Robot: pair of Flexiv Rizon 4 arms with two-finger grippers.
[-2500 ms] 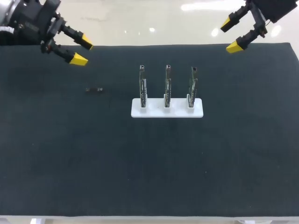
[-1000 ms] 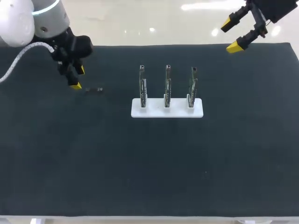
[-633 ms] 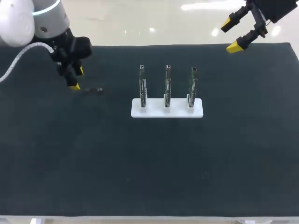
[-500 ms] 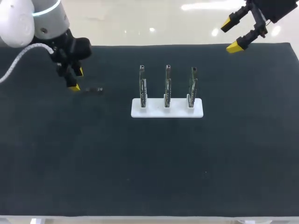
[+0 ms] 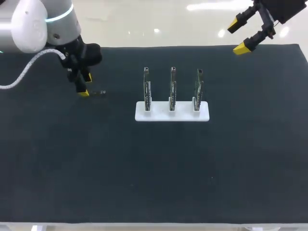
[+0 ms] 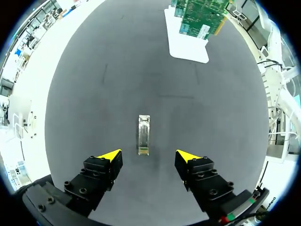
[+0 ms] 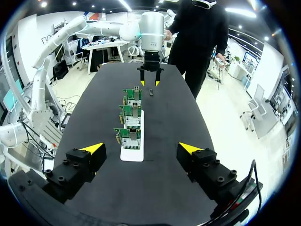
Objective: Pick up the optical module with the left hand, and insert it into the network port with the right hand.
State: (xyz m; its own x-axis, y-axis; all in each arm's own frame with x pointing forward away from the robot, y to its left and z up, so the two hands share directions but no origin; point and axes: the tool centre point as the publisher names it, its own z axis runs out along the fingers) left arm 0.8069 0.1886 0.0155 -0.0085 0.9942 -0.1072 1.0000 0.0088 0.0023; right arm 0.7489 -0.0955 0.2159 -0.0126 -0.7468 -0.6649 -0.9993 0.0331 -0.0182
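The optical module [image 5: 100,92], a small dark metal piece, lies flat on the black mat [image 5: 154,163] left of the board stand. My left gripper [image 5: 85,85] hangs open just to its left, pointing down. In the left wrist view the module [image 6: 144,134] lies lengthwise just ahead of the gap between the open fingers of the left gripper [image 6: 148,155], untouched. Three upright green network boards [image 5: 172,89] stand in a white base [image 5: 172,114]. My right gripper [image 5: 238,36] is open and empty, high over the mat's far right corner.
In the right wrist view the right gripper [image 7: 141,148] looks along the row of boards [image 7: 129,117] on the white base [image 7: 133,153], with the left gripper [image 7: 150,77] and the module [image 7: 151,92] beyond. Bare mat surrounds the stand.
My left arm has shifted right toward the module, and its fingertips now sit close beside it. The right arm, module and boards have not moved.
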